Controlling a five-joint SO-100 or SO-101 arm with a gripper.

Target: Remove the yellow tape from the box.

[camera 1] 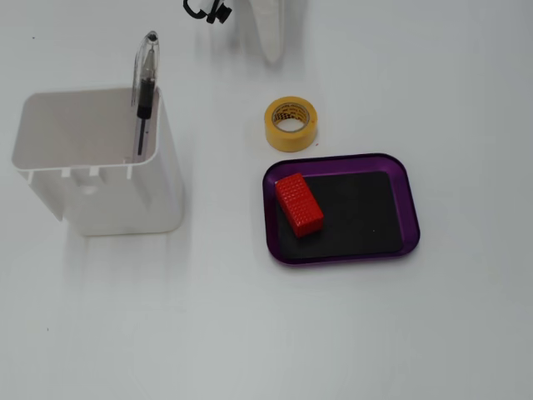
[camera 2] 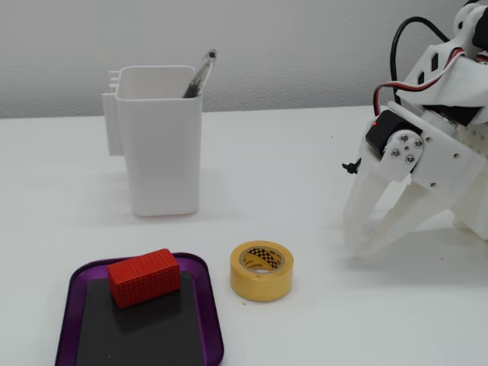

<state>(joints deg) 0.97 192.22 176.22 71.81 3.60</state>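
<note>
The yellow tape lies flat on the white table, outside the box and just beside its rim. The box is a shallow purple tray with a black floor, and a red ridged block lies inside it. In a fixed view my white gripper points down with its tips near the table, to the right of the tape and apart from it. It is shut and holds nothing. In the other fixed view only one finger shows at the top edge.
A tall white container with a pen stands left of the tape in both fixed views. My arm's white body and cables fill the right side of a fixed view.
</note>
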